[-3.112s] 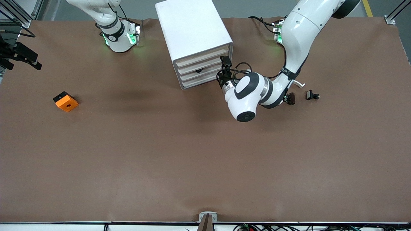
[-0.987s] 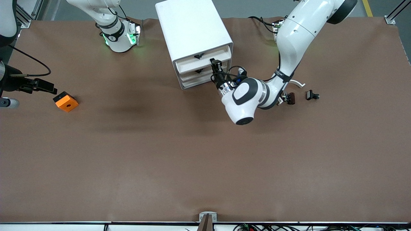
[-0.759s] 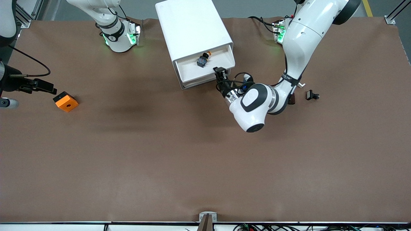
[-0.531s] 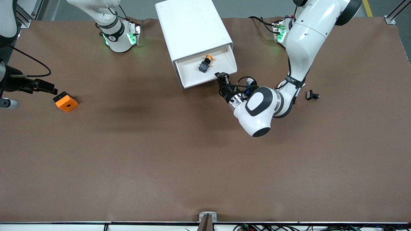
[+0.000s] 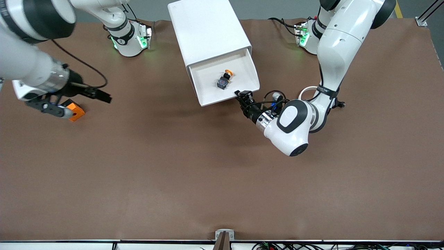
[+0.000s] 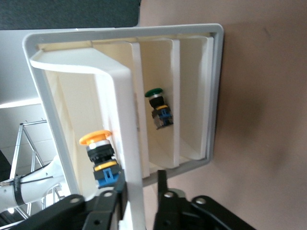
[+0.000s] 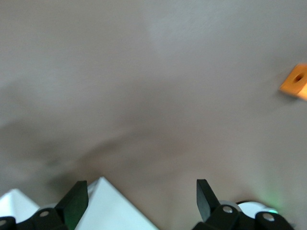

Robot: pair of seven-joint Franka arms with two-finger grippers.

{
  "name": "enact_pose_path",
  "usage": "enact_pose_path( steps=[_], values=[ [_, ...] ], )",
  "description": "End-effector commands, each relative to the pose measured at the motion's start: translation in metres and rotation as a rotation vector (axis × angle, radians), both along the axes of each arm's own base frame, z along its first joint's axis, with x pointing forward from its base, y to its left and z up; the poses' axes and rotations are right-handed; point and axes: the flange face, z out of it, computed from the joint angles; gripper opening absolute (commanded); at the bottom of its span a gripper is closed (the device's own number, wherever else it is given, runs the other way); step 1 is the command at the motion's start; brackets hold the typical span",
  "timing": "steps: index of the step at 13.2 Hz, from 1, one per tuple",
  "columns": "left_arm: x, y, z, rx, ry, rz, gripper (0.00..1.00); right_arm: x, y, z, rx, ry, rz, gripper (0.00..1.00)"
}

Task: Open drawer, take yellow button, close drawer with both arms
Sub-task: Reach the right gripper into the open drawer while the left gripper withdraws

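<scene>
Find the button (image 5: 224,78) in the pulled-out drawer (image 5: 208,92), close to the left pincer (image 5: 244,94) and just inside the front strip standing between its tips. See that left pincer only a little apart, one tip on each side of the strip, with a thin gap on one side, so gripping loosely at most. See the right pincer (image 5: 104,97) spread wide and holding nothing, up over the tabletop (image 5: 208,173) by the orange block (image 5: 74,111), well apart from the button. Expect a tiny, light, hard thing, likely smooth plastic and quick to roll or skid on the slick tray. Seems to lie on its side. Better to pinch the short black body across its flat sides, not the round cap. Come down from above with tips set narrow, clear of the low walls. Squeeze softly; needs little force.
</scene>
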Motion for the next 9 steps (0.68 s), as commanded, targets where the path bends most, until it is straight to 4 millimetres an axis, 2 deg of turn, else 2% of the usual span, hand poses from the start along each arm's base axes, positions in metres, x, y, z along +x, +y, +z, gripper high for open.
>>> enact_pose_path(
  steps=[1,3,5,6,7,9],
  values=[
    [0.018,0.002,0.009,0.024,-0.1,-0.035,1.0,-0.019,0.072,0.012,-0.004,-0.025,-0.091,1.0],
    [0.028,0.003,0.031,0.031,-0.214,-0.096,1.0,-0.043,0.136,0.015,-0.011,-0.051,-0.183,1.0],
    [0.044,0.014,0.049,0.054,-0.325,-0.141,1.0,-0.067,0.191,0.013,-0.005,-0.075,-0.236,1.0],
    [0.049,0.02,0.056,0.051,-0.39,-0.186,1.0,-0.076,0.21,0.009,-0.01,-0.085,-0.23,1.0],
    [0.055,0.03,0.071,0.031,-0.472,-0.226,1.0,-0.084,0.229,0.001,-0.019,-0.095,-0.23,1.0],
    [0.071,0.063,0.102,-0.021,-0.618,-0.295,1.0,-0.098,0.266,-0.015,-0.024,-0.113,-0.27,1.0]
  ],
)
